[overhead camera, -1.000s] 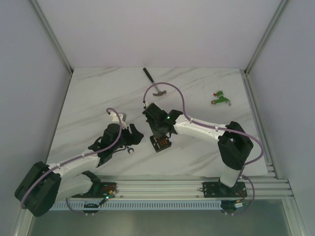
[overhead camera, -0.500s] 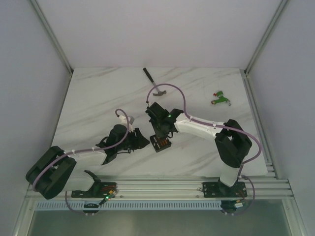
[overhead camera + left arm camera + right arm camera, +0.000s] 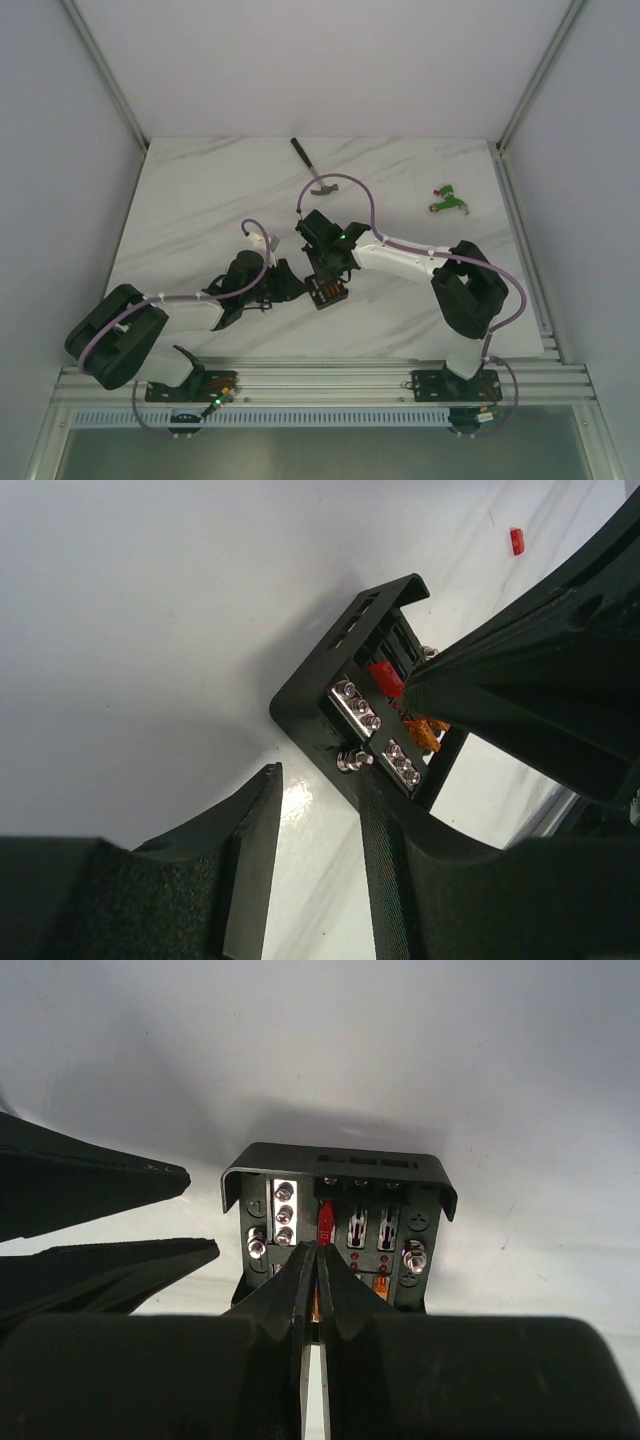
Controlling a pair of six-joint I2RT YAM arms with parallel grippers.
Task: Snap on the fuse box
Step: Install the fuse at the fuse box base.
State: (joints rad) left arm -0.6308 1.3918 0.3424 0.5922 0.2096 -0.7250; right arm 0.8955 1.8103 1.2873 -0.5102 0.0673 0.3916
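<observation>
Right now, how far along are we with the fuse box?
Done: the fuse box lies open-topped on the table with both grippers at it. In hand: the right gripper is closed, seemingly pinching a red fuse in a middle slot; the left gripper is open at the box's corner, not clamping it. Left: seating that fuse; no cover is on the box.

No lettering, numbers or brand marks that I can read in any view. Fuse box (image 3: 338,1222): plain black plastic, with tiny marks by the slots too small to make out. Red fuse (image 3: 324,1222) at the tip of my right jaws: no rating legible. Counter (image 3: 200,200): unmarked.
</observation>
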